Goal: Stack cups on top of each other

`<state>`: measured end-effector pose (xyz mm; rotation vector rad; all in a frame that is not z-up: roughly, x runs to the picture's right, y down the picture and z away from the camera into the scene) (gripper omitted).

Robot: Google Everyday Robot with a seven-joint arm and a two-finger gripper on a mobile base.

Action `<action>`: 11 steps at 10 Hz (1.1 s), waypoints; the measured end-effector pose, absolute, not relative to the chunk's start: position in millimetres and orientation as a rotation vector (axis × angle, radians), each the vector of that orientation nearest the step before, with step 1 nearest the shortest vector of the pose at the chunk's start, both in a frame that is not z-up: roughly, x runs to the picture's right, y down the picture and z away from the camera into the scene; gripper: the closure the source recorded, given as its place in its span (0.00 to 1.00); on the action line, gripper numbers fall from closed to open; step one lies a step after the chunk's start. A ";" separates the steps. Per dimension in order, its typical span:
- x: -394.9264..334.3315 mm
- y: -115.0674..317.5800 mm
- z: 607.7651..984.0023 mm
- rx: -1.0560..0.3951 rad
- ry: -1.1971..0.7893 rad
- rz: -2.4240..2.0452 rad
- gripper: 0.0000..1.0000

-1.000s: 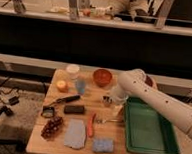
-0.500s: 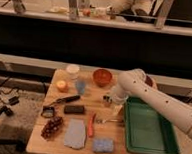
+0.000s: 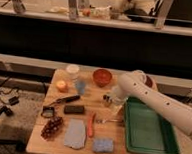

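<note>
At the left edge of the green tray [image 3: 150, 128], the gripper [image 3: 113, 101] hangs low over the wooden table [image 3: 59, 145], its jaws spread wide. Compared with the second before, nothing has shifted: the arm [image 3: 158, 99] keeps the same bend from the right, and every object lies where it lay. Something small and dark shows at the left of the gripper, close against it; whether it is the tip of a finger or a thing that a finger may touch cannot be told. The light-blue tumbler [image 3: 80, 86] stands upright farther left of the tray and a little farther back, apart from the gripper. The red bowl [image 3: 102, 77] sits behind the tray's far left corner.
</note>
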<state>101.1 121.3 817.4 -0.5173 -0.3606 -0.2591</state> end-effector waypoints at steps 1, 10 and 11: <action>104.4 120.9 818.1 -0.512 -0.356 -0.250 0.20; 109.9 129.5 851.5 -0.564 -0.378 -0.244 0.20; 108.9 130.0 852.6 -0.567 -0.383 -0.249 0.20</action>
